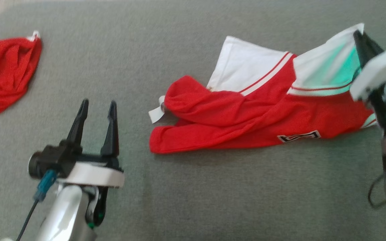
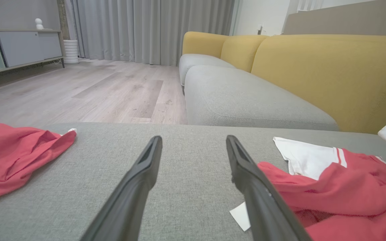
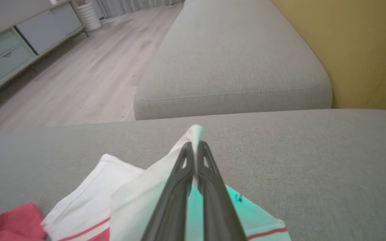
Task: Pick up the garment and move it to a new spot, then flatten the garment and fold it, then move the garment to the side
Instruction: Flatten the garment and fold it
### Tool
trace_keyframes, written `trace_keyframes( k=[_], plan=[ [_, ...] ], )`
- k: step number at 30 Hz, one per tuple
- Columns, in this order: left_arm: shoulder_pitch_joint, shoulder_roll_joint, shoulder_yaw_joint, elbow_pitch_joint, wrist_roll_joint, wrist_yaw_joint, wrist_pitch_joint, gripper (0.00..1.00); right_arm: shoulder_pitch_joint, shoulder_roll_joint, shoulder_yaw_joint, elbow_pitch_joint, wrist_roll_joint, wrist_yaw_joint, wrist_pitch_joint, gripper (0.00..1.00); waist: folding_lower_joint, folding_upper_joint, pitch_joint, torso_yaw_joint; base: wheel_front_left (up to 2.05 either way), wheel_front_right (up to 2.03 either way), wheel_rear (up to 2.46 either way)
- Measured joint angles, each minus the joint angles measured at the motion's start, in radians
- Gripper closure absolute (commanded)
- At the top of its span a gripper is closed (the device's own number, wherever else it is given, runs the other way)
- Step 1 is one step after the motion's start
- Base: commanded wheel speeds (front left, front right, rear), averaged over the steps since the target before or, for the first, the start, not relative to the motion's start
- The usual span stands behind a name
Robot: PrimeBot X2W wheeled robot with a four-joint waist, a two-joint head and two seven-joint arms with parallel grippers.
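Garment: The red-and-white garment [image 1: 256, 110] lies rumpled at centre right of the head view on the grey cushion [image 1: 193, 201]. One red part is rolled over itself, and a paper tag [image 1: 156, 113] pokes out at its left end.
Right tool: At the upper right of the head view, the right tool [image 1: 364, 42] is pressed together on a white corner of the garment. Its wrist view shows the cloth peaking between the tips. The corner hold was likely chosen so the fabric hangs free when carried.
Left tool: The left tool [image 1: 97, 107], lower left, stands spread and holds nothing. It sits apart from the tagged end, seemingly ready for a second corner.
Bystander: A second red cloth [image 1: 5, 73] sits at the upper left edge, well apart.
Stage: Judged to be the opening pick-up; flattening and folding are not yet begun.
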Motion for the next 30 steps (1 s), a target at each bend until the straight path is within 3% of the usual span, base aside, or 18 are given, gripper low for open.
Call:
trace_keyframes(
  k=[6,11,12,13,18,22,26,30],
  plan=[
    [0.075,0.02,0.021,-0.002,-0.011,0.014,0.0,0.0,0.354,0.02,-0.057,-0.439,0.027,0.0,0.198,1.0,-0.0001,0.0,-0.061,-0.057,0.0,0.0,0.0],
    [0.115,0.034,0.035,-0.031,-0.021,0.032,0.001,0.0,0.632,0.084,-0.12,-0.683,0.002,0.0,0.375,1.0,-0.0001,0.0,-0.093,-0.101,0.0,0.0,0.0],
    [0.119,0.035,0.036,-0.035,-0.021,0.035,0.003,0.0,0.676,0.105,-0.131,-0.711,-0.003,0.0,0.4,0.61,-0.0001,0.0,-0.098,-0.107,0.0,0.0,0.0],
    [0.122,0.035,0.038,-0.04,-0.021,0.036,0.004,0.0,0.714,0.124,-0.144,-0.733,-0.012,0.0,0.425,0.0,0.0,0.0,-0.102,-0.113,0.0,0.0,0.0],
    [0.132,0.036,0.038,-0.06,-0.021,0.044,0.006,0.0,0.788,0.152,-0.197,-0.784,-0.061,0.0,0.486,0.0,0.0,0.0,-0.11,-0.119,0.0,0.0,0.0],
    [0.132,0.036,0.035,-0.068,-0.021,0.044,0.014,0.0,0.725,0.15,-0.168,-0.828,-0.071,0.0,0.463,0.0,0.0,0.0,-0.109,-0.108,0.0,0.0,0.0],
    [0.132,0.036,0.031,-0.078,-0.021,0.044,0.015,0.0,0.525,0.093,-0.023,-0.764,-0.057,0.0,0.41,0.0,0.0002,0.0,-0.093,-0.096,0.0,0.0,0.0],
    [0.127,0.035,0.017,-0.08,-0.021,0.043,0.023,0.0,0.332,0.011,0.182,-0.552,-0.026,0.0,0.375,0.0,0.0004,0.0,-0.07,-0.071,0.0,0.0,0.0]
  ],
)
